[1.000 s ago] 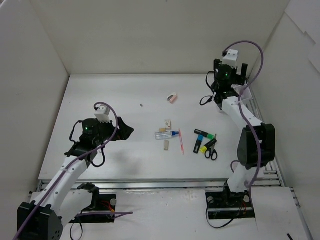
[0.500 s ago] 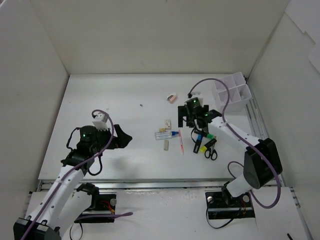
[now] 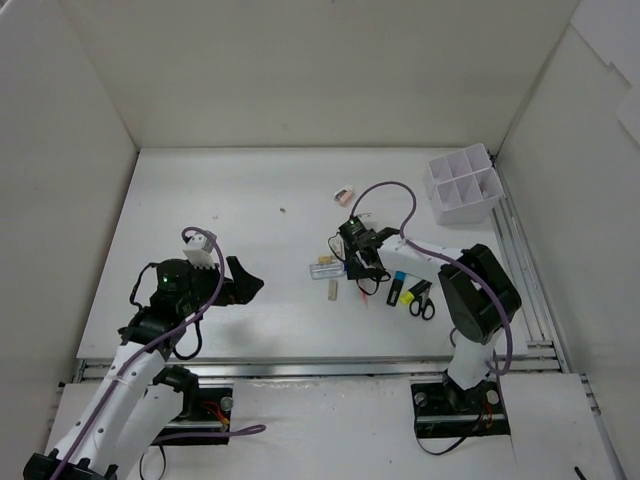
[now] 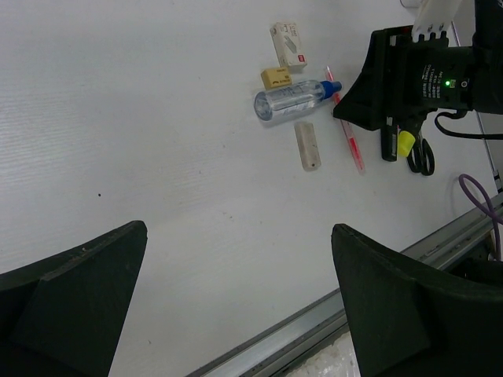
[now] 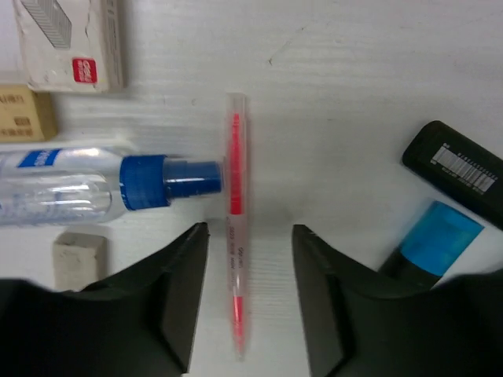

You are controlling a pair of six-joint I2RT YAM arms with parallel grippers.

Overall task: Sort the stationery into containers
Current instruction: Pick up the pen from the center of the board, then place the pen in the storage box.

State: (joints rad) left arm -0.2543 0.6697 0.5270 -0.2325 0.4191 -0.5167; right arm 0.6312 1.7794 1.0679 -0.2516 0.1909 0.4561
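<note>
A thin red pen lies on the table with my right gripper lowered over it. The jaws stand on either side of the pen, with a gap showing on each side. The top view has this gripper in the middle of the stationery. A clear blue-capped tube touches the pen's left side. Beside it lie a beige eraser, a pale eraser and a blue-capped marker. The white organiser box stands at the back right. My left gripper hangs open and empty over bare table at the left.
A small white staples box lies above the tube. A yellow-capped marker and black scissors sit right of the pen. A pink eraser lies alone further back. A metal rail runs along the near edge.
My right arm swung from the organiser at the back right down to the red pen, and its jaws narrowed around it. The left arm drew slightly nearer.
</note>
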